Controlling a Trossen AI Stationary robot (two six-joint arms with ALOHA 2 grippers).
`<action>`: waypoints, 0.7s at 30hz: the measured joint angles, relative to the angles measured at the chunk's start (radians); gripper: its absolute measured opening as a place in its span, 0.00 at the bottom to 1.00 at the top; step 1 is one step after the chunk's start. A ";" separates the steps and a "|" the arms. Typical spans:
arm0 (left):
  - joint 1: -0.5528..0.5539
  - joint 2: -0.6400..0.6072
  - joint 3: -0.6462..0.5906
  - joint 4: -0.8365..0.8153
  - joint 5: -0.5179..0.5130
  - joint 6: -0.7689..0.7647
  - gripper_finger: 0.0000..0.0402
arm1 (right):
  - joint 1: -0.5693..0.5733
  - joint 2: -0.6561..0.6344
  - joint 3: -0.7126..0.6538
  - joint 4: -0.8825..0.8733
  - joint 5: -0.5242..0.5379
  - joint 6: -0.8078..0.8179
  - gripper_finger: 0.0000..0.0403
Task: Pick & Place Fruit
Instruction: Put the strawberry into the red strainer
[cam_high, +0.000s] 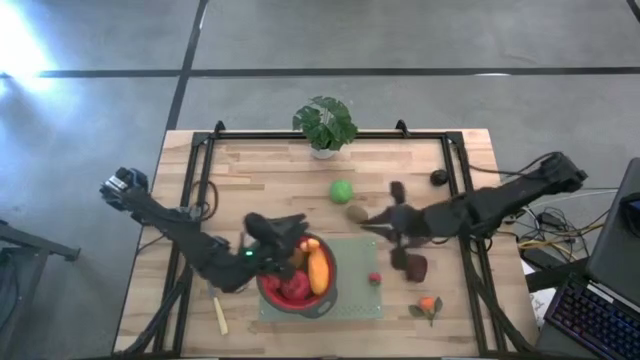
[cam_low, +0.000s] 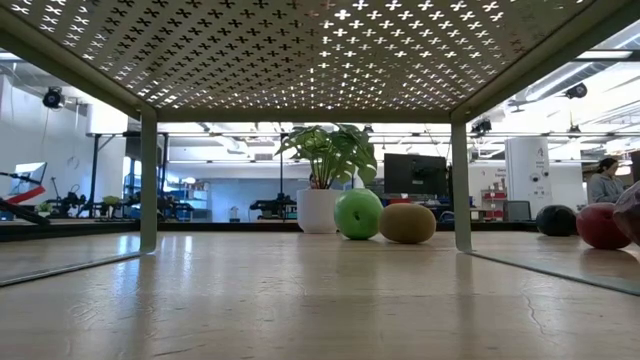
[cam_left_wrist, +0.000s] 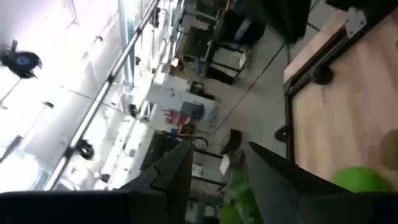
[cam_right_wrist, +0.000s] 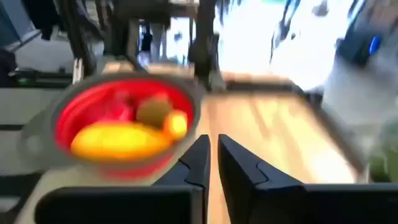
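A red bowl (cam_high: 297, 288) on a green mat (cam_high: 350, 300) holds an orange elongated piece (cam_high: 318, 270), a red apple (cam_high: 291, 290) and, in the right wrist view, a brown kiwi (cam_right_wrist: 153, 110). My left gripper (cam_high: 298, 226) hovers over the bowl's far-left rim, open and empty (cam_left_wrist: 217, 168). My right gripper (cam_high: 368, 226) hangs above the table, right of the bowl, shut on nothing (cam_right_wrist: 211, 158). A green ball (cam_high: 342, 190) and a brown kiwi (cam_high: 357, 212) lie on the bare wood beyond it. A dark-red lump (cam_high: 415, 267), a tiny red piece (cam_high: 375, 278) and a small orange one (cam_high: 428, 303) lie to the right.
A potted plant (cam_high: 325, 125) stands at the table's far edge. One dark piece lies at the far right. A pale-handled knife (cam_high: 220, 315) lies near the front left. A black frame rail (cam_high: 205, 180) borders the tabletop.
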 joint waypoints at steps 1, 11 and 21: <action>-0.019 -0.021 0.000 -0.041 -0.013 -0.039 0.38 | 0.007 -0.023 0.007 -0.077 -0.001 0.062 0.06; -0.169 -0.267 0.000 -0.572 -0.003 -0.766 0.37 | 0.110 -0.111 -0.056 -0.332 -0.011 0.394 0.04; -0.178 -0.413 -0.001 -1.024 0.199 -1.333 0.37 | 0.288 0.061 -0.052 -0.265 0.040 0.413 0.05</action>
